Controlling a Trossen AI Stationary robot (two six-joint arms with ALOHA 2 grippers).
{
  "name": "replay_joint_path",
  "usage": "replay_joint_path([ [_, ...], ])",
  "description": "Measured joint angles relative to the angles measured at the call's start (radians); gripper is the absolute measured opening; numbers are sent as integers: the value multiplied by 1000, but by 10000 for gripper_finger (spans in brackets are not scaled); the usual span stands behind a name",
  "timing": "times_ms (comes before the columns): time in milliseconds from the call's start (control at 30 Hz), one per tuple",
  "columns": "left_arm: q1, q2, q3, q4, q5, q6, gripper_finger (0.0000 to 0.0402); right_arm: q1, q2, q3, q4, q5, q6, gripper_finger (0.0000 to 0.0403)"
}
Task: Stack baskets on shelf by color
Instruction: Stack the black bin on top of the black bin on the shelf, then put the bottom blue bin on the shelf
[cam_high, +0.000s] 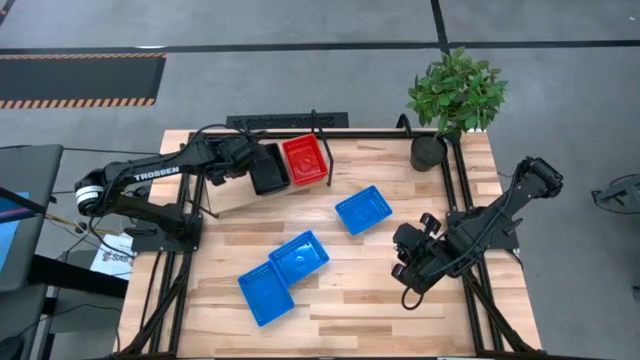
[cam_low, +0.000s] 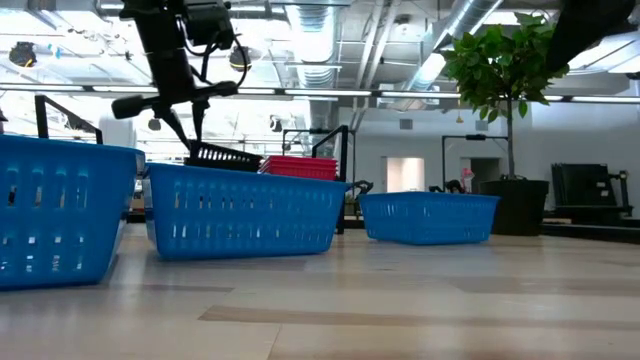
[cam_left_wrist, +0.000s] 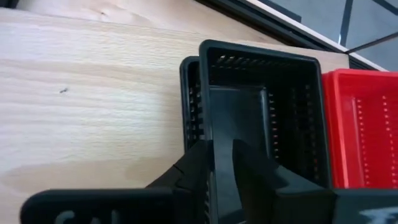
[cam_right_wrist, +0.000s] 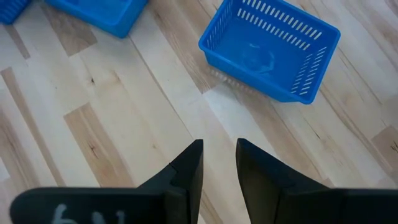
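My left gripper is opening at a black basket over the shelf at the table's far left. A second black basket shows just under and beside the first one, its rim peeking out. A red basket sits right of them on the shelf. Three blue baskets rest bottom-down on the table. My right gripper hovers open over the bare table near its right side, apart from the closest blue basket. My left gripper straddles the black basket's long side wall, one finger outside and one finger inside. The fingers come slanting down from the table's left. In the low view the basket sits tilted, over the other black basket; whether they touch, I cannot tell.
A potted plant stands at the table's far right corner. The table's black frame runs along the right edge beside my right arm. Bare wood lies at the near right, in front of the blue baskets.
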Motion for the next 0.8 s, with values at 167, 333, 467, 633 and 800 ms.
replay_joint_path([
  [167,0,0,0,22,13,56,82,0,0,0,0,0,0,118],
  [333,0,-8,13,30,86,196,95,0,0,0,0,-1,0,118],
  [467,-1,-25,46,12,87,247,101,0,0,0,0,-2,0,118],
  [633,-24,-56,66,8,104,358,105,0,0,0,0,-2,1,118],
  [800,-159,-68,66,-21,246,486,106,1,0,0,0,-2,0,118],
])
